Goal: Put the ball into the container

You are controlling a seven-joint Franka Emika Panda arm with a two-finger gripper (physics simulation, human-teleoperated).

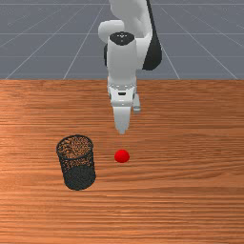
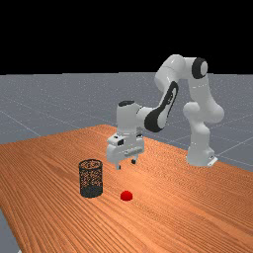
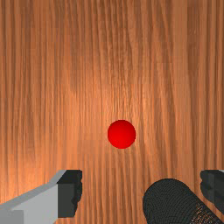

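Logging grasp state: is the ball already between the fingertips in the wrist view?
No, the red ball lies on the wood beyond the open fingers, not between them.

An orange-brown wood table (image 1: 190, 200), streaked with darker grain, stands against a grey floor (image 1: 28, 52) ruled with pale lines. Above the far view's level horizon hangs a black backdrop (image 2: 74, 34); soft light brightens the wood.

A simulated workspace: robot arm (image 2: 199, 133), wood table (image 2: 173, 207), gridded floor (image 1: 33, 52).
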